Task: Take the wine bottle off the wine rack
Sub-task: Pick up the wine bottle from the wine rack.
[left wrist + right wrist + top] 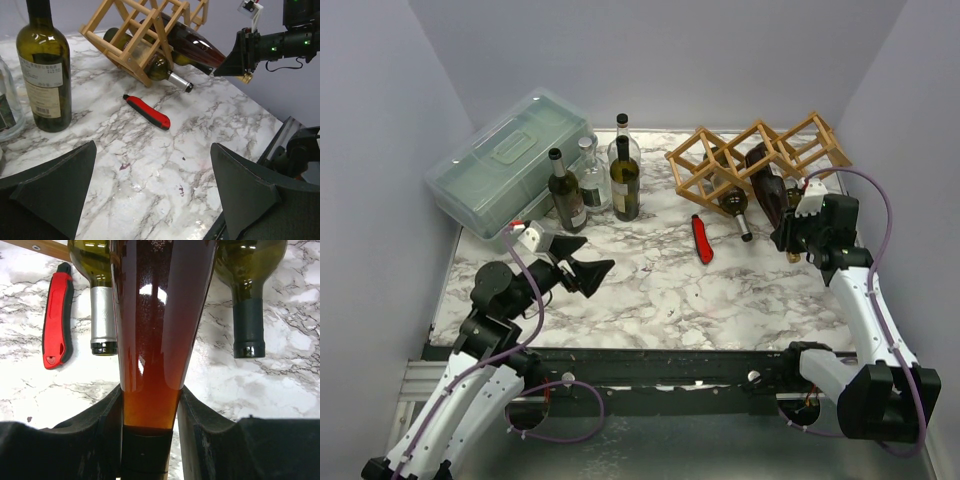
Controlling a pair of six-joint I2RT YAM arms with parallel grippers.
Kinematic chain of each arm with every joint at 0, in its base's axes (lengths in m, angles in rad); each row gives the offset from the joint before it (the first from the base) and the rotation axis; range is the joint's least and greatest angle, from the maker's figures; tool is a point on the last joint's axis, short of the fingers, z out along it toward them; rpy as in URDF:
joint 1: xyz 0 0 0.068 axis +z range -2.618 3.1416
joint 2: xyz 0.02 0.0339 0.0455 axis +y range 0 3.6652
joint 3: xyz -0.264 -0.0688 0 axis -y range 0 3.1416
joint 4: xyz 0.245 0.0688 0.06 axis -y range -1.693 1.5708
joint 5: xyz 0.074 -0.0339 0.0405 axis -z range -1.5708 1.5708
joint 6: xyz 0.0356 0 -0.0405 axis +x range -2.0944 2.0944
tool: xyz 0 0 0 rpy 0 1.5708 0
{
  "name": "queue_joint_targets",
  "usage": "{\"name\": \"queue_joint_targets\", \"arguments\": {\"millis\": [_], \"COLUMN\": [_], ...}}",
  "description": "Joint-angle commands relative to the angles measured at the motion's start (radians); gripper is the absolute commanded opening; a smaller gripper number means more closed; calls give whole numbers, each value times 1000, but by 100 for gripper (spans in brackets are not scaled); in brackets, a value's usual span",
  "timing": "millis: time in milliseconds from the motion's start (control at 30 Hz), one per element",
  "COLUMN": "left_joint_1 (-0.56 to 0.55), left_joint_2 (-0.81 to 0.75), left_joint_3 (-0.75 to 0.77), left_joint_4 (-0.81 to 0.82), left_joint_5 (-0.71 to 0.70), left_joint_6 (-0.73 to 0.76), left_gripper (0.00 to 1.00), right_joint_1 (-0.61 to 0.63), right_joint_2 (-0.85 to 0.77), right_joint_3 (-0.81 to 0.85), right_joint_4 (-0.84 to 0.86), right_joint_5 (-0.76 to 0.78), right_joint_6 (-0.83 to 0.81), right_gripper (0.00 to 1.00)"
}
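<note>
The wooden wine rack (750,155) (145,27) stands at the back right of the marble table. A dark amber wine bottle (767,180) (192,47) (155,315) lies tilted through one of its cells, neck pointing toward me. My right gripper (787,234) (235,56) (150,392) is shut on that bottle's neck, a finger on each side just above the dark capsule. A green bottle (733,203) (157,67) (97,275) lies in a lower cell, and another green neck (248,300) shows to the right. My left gripper (582,268) (152,150) hangs open over bare marble at the left, holding nothing.
A red folding knife (702,239) (147,111) (56,315) lies on the table in front of the rack. Several upright bottles (624,178) (45,65) stand at the back centre beside a translucent lidded box (510,160). Walls close in on three sides.
</note>
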Motion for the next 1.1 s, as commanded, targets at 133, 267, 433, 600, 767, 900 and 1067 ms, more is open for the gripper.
{"name": "queue_joint_targets", "arguments": {"millis": [133,267,433,600,767,900,1067], "left_joint_1": [-3,-29,-68,-111,-207,-283,-331], "left_joint_2": [60,94,132,166,257,378,522], "left_joint_3": [-44,-49,-47,-48,-38,-4,56], "left_joint_4": [131,169,195,225,304,368,452], "left_joint_5": [83,77,53,33,-9,-45,-65], "left_joint_6": [-160,-178,-179,-185,-204,-203,-268], "left_gripper": [98,98,98,98,98,98,98], "right_joint_1": [12,12,13,11,12,12,12], "right_joint_2": [-78,-97,-99,-90,-92,-102,-119], "right_joint_3": [51,56,85,118,118,113,108], "right_joint_4": [64,41,34,17,9,-6,-20], "right_joint_5": [-135,-132,-137,-133,-120,-116,-107], "right_joint_6": [25,27,37,38,36,30,17], "right_gripper": [0,0,0,0,0,0,0]}}
